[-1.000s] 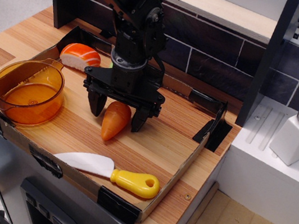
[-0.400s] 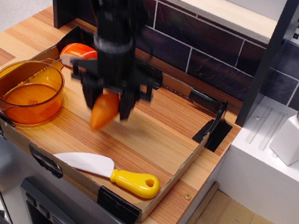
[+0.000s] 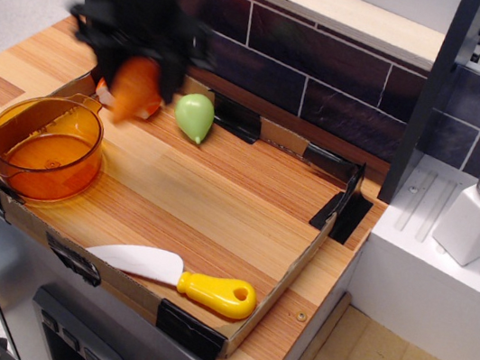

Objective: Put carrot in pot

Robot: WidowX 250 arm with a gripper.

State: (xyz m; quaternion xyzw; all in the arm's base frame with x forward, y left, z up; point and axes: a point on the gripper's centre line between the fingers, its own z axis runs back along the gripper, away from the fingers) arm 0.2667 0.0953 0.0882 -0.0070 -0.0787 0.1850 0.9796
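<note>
My gripper (image 3: 133,81) is shut on the orange carrot (image 3: 132,90) and holds it in the air, tip down, above the tray's back left. It is motion-blurred. The translucent orange pot (image 3: 44,147) stands at the tray's left front, below and to the left of the carrot. The carrot hangs just beyond the pot's far right rim, near its small handle tab.
A pale green pear-shaped toy (image 3: 195,116) lies at the back of the cardboard tray (image 3: 290,270). The orange-and-white sushi piece is mostly hidden behind the carrot. A white knife with a yellow handle (image 3: 179,277) lies at the front. A white shaker (image 3: 477,216) stands on the right counter.
My gripper closed on the carrot, lifted it off the tray and carried it left and back toward the pot. The green pear toy is now uncovered.
</note>
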